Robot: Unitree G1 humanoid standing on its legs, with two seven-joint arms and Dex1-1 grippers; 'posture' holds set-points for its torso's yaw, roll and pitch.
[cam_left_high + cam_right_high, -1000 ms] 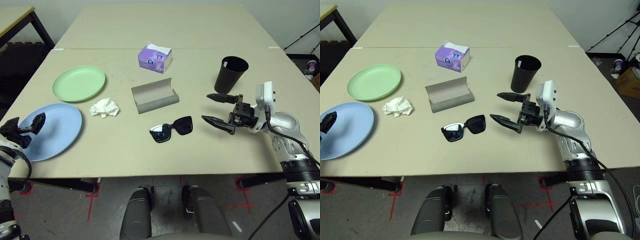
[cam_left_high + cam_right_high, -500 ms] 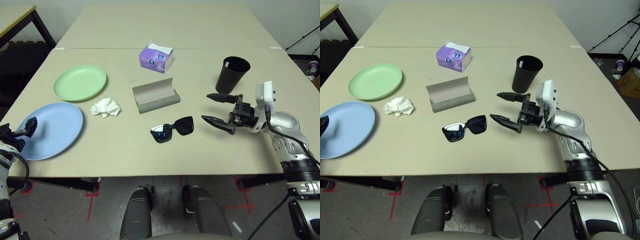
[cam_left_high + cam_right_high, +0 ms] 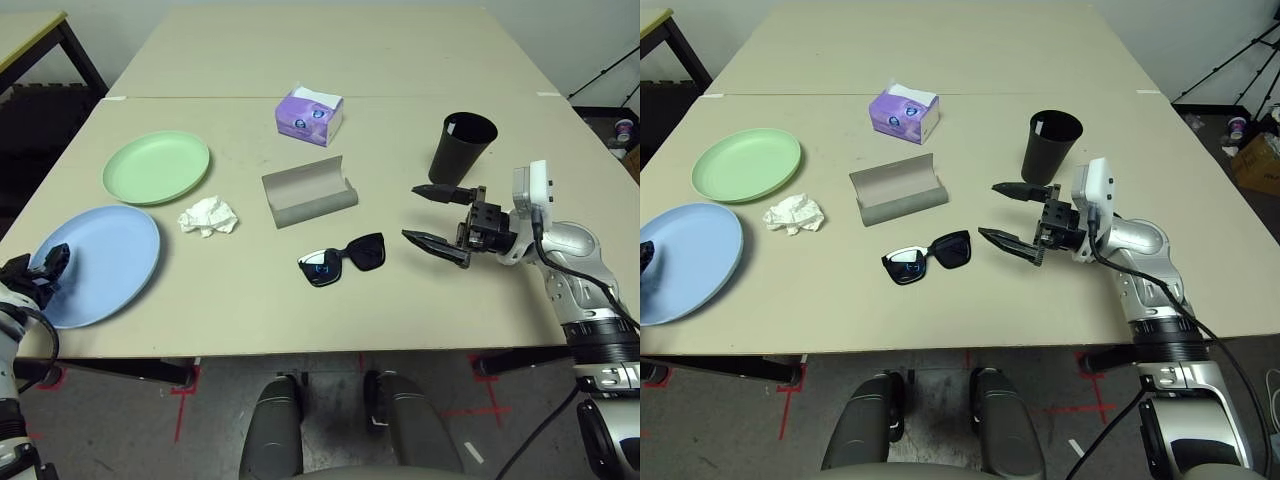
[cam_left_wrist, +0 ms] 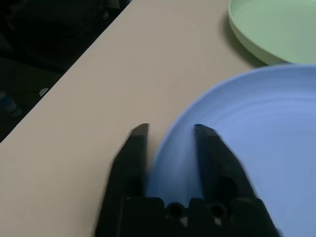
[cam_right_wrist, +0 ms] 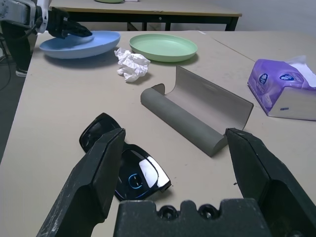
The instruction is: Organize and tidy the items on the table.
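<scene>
Left hand (image 4: 170,129) sits at the near left edge of the tabletop (image 3: 420,70), its two black fingers (image 4: 129,153) closed in on the rim of the pale blue plate (image 3: 100,262), one either side. Green plate (image 3: 157,167) just beyond the blue one. Crumpled tissue (image 3: 208,215) off to that hand's right. Right hand (image 3: 432,216) level, pointing left, jaws spread wide, holding nothing. Black sunglasses (image 3: 343,259) just ahead of its fingertips; open grey glasses case (image 3: 309,190) past them. Black cup (image 3: 461,148) upright just behind that hand. Purple tissue box (image 3: 310,115) farther back, near the seam.
</scene>
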